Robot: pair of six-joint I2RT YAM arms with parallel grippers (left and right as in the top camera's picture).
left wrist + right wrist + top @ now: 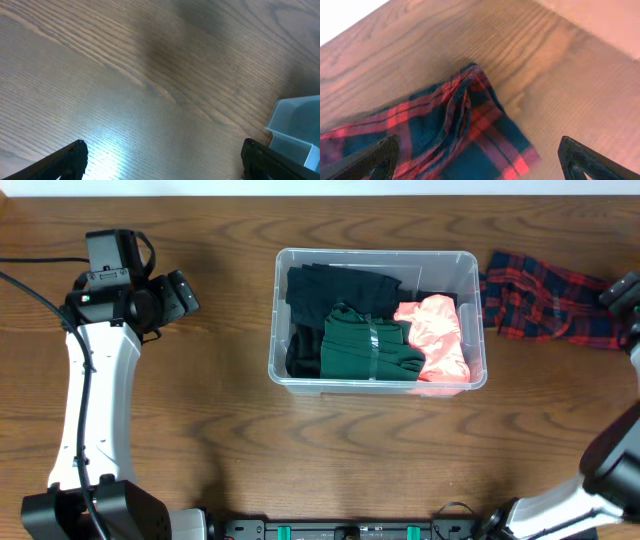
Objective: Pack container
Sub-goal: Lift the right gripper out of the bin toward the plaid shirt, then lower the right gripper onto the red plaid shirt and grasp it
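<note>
Left gripper (161, 165) is hanging over the bare table (300, 450), its jaws standing wide apart and gripping nothing. A corner of the container (295, 131) is peeking in just off its right finger, close but not touching.

Over to the right gripper (479, 167): its jaws are spread wide too, holding nothing, and they are straddling the red-and-blue plaid cloth (447, 127) lying rumpled on the wood right below.

Widening out, the container is sitting at mid-table between the two arms, and it is filling up nicely. A black garment (340, 285) is lying along the back, a green one (365, 345) is folded at the front, and a pink one (438, 338) is bunching against the right wall. The plaid cloth is sprawling outside, just beside that wall.

So I'm calling this mostly packed, with the plaid piece looking like the last item waiting, and the right arm is hovering in the spot to take it.
</note>
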